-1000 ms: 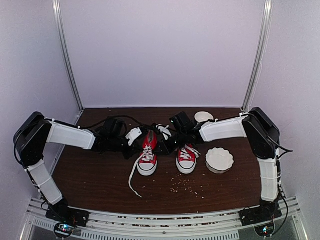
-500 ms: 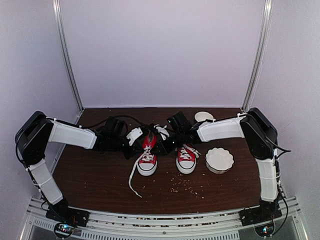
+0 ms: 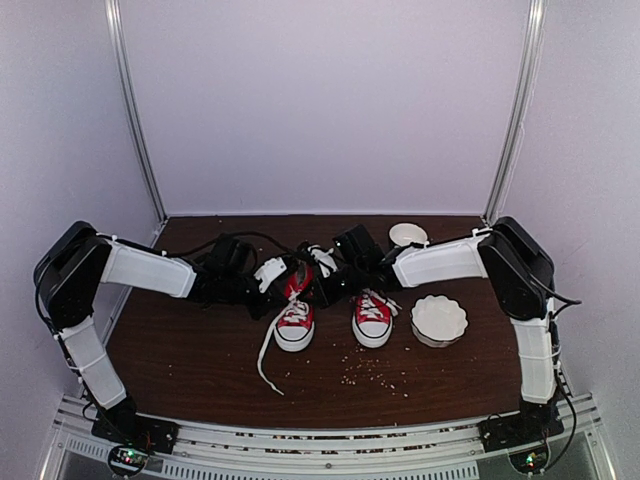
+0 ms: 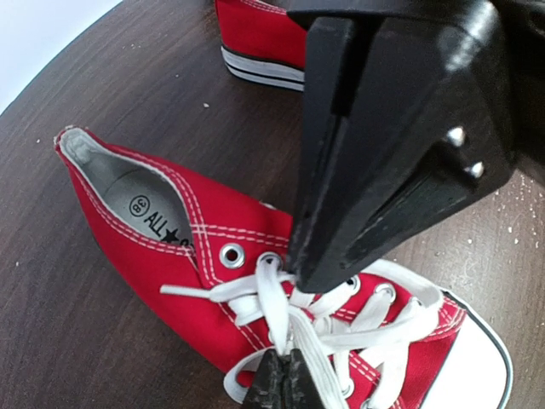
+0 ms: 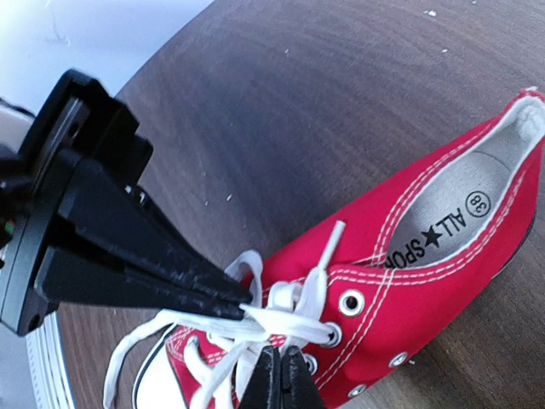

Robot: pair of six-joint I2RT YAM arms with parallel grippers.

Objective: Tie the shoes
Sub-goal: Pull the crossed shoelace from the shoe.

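Right fingers (image 5: 269, 383) shifted left, pinching laces (image 4: 274, 298), bowl (image 3: 439, 319) nearby

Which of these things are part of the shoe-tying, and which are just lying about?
In the job: left red shoe, right red shoe, white laces, left end effector, right end effector, both pinching laces.
Lying about: scalloped bowl, small dish, crumbs.
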